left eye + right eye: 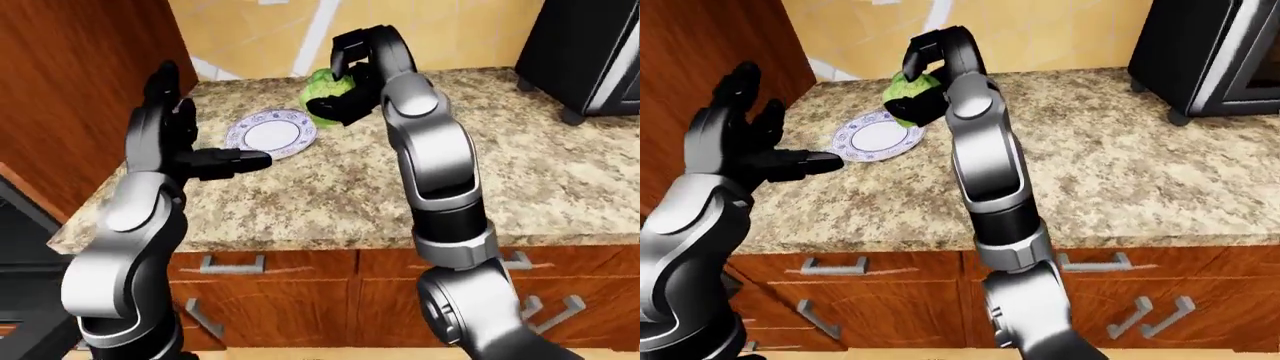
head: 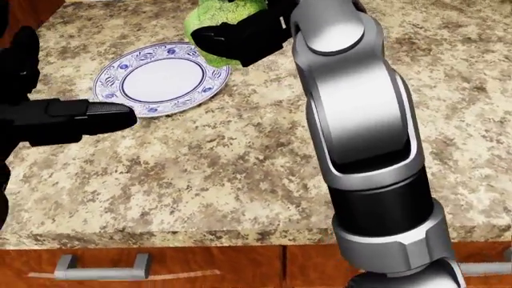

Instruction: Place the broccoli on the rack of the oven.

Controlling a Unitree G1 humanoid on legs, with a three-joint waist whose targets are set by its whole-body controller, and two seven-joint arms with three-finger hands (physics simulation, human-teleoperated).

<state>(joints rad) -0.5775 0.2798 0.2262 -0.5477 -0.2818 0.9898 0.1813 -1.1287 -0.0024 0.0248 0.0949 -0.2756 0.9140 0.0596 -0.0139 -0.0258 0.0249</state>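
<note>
Broccoli (image 1: 322, 84) gripped in the right hand (image 1: 352, 79), above the counter (image 1: 520, 161).
Plate (image 2: 162, 78) bare; left hand (image 1: 745, 150) spread open beside it.

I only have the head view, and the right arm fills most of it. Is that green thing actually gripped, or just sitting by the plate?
Observer: Gripped. The right hand has its fingers closed round the broccoli.
Operator: Is the left hand busy?
Observer: No, the left hand is open, held above the counter.
Operator: Anything further right along the counter?
Observer: A black appliance stands at the right-eye view's top right.
</note>
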